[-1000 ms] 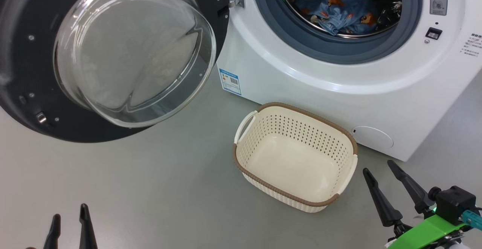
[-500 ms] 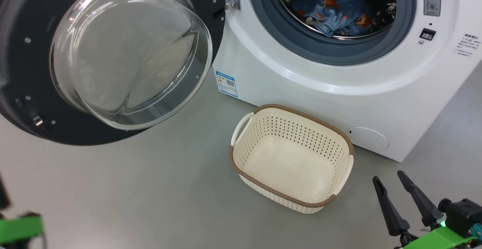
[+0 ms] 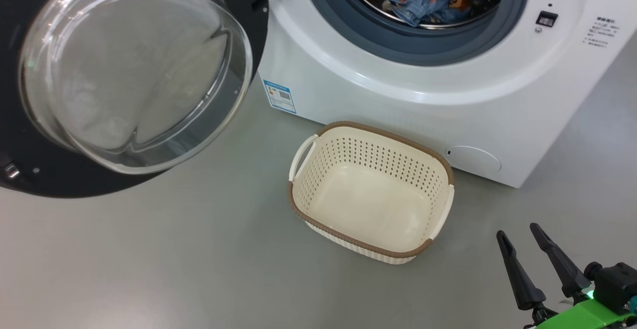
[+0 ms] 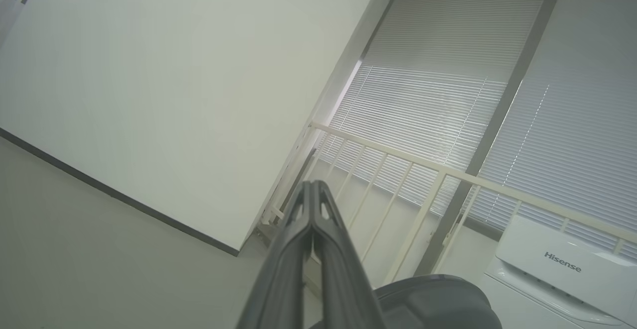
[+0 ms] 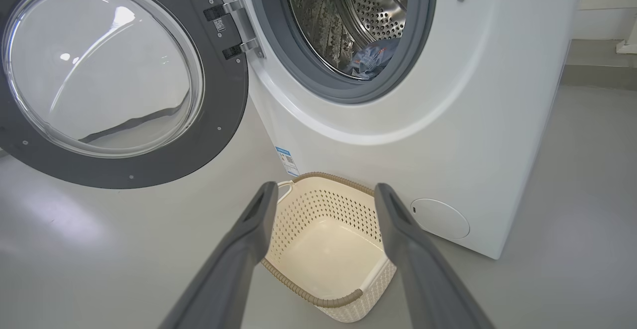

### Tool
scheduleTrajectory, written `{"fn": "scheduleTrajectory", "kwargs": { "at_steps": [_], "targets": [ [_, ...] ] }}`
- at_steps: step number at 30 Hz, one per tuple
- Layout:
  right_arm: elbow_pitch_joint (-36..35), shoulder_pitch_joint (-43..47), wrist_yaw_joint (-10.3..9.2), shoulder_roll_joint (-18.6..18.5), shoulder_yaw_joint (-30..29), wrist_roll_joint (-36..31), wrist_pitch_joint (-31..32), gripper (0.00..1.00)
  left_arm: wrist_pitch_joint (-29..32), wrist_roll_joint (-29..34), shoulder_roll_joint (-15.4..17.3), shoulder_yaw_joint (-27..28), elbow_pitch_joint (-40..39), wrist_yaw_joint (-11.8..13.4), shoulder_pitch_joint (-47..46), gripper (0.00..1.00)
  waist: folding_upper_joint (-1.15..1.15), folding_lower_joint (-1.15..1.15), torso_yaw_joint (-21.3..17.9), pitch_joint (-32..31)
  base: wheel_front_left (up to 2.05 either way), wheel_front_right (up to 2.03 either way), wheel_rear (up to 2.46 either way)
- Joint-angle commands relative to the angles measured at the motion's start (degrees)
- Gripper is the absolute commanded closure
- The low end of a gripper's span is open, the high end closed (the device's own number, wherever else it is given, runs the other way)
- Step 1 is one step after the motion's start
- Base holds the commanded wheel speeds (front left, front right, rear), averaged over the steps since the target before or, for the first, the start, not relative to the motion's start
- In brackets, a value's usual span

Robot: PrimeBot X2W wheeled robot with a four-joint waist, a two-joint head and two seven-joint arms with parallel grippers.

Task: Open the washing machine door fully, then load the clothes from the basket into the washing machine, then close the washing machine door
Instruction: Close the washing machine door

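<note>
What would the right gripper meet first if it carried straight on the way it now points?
Probably the white front of the washing machine, below its opening, after the right gripper passes over the basket; depth is unclear, so the basket's far rim could come first.

Pulled the left gripper (image 4: pixel 312 185) away from the lower left of the head view, its place a second ago. Shut its fingers (image 4: pixel 291 249), parted back then, flat against each other, and left them pointing at a white wall (image 4: pixel 174 70) and a pale railing (image 4: pixel 438 169) before window blinds (image 4: pixel 423 95). Moved the head camera, sliding the washing machine (image 3: pixel 398 105), the washing machine door (image 3: pixel 134 65) and the basket (image 3: pixel 378 157) up and leftward in that view, cropping more of the door's left side. Widened slightly the gap there between the right gripper (image 3: pixel 517 229) and the basket
</note>
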Motion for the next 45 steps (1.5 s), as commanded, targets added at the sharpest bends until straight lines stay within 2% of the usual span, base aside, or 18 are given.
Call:
{"fn": "scheduleTrajectory", "kwargs": {
  "at_steps": [1, 3, 4, 7, 10, 17, 26, 30, 39, 45],
  "targets": [
    [-1.6, -1.6, 0.16, -1.1, 1.2, -0.8, -0.3, 0.0, 0.8, -3.9, 6.0, 0.0, 3.1, -0.1, -3.7, 1.0, 0.0, 0.0, -1.3, 1.3, 0.0, 0.0, 0.0],
    [-1.6, -2.0, 0.16, -1.2, 1.5, -0.8, -0.3, 0.0, 4.4, -9.6, 8.2, -1.2, 8.0, -0.1, -6.4, 1.0, 0.0, 0.0, -1.9, 1.8, 0.0, 0.0, 0.0],
    [-1.6, -2.0, 0.16, -1.2, 1.5, -0.8, -0.3, 0.0, 4.4, -9.6, 8.2, -1.2, 8.0, -0.1, -6.4, 1.0, 0.0, 0.0, -1.9, 1.8, 0.0, 0.0, 0.0],
    [-1.7, -2.4, 0.16, -1.4, 1.5, -0.9, -0.3, 0.0, 11.1, -16.4, 11.0, -3.0, 14.2, -0.1, -9.6, 1.0, 0.0, 0.0, -2.5, 2.6, 0.0, 0.0, 0.0],
    [-1.8, -2.4, 0.16, -1.6, 1.4, -1.0, -0.3, 0.0, 16.7, -20.4, 13.2, -4.6, 19.2, -0.1, -12.5, 1.0, 0.0, 0.0, -2.9, 3.4, 0.0, 0.0, 0.0],
    [-2.3, -2.9, 0.16, -2.5, 1.5, -1.1, -0.3, 0.0, 27.0, -24.8, 16.4, -8.9, 25.9, -0.1, -16.8, 1.0, 0.0, 0.0, -4.0, 5.4, 0.0, 0.0, 0.0],
    [-3.7, -3.9, 0.16, -4.0, 1.5, -1.7, -0.3, 0.0, 32.7, -27.6, 17.4, -11.4, 28.9, -0.1, -19.3, 1.0, 0.0, 0.0, -4.7, 9.2, 0.0, 0.0, 0.0],
    [-3.9, -4.6, 0.16, -4.3, 1.8, -1.9, -0.3, 0.0, 33.2, -28.8, 17.5, -11.1, 29.7, -0.1, -19.7, 1.0, 0.0, 0.0, -5.0, 10.4, 0.0, 0.0, 0.0],
    [-3.9, -5.0, 0.16, -4.3, 1.8, -1.9, -0.3, 0.0, 34.4, -29.2, 17.8, -12.4, 29.8, -0.1, -19.2, 1.0, 0.0, 0.0, -5.2, 10.6, 0.0, 0.0, 0.0],
    [-3.8, -5.3, 0.16, -4.0, 1.8, -2.0, -0.3, 0.0, 37.4, -30.2, 17.0, -13.9, 29.2, -0.1, -18.7, 1.0, 0.0, 0.0, -5.0, 10.2, 0.0, 0.0, 0.0]
  ]
}}
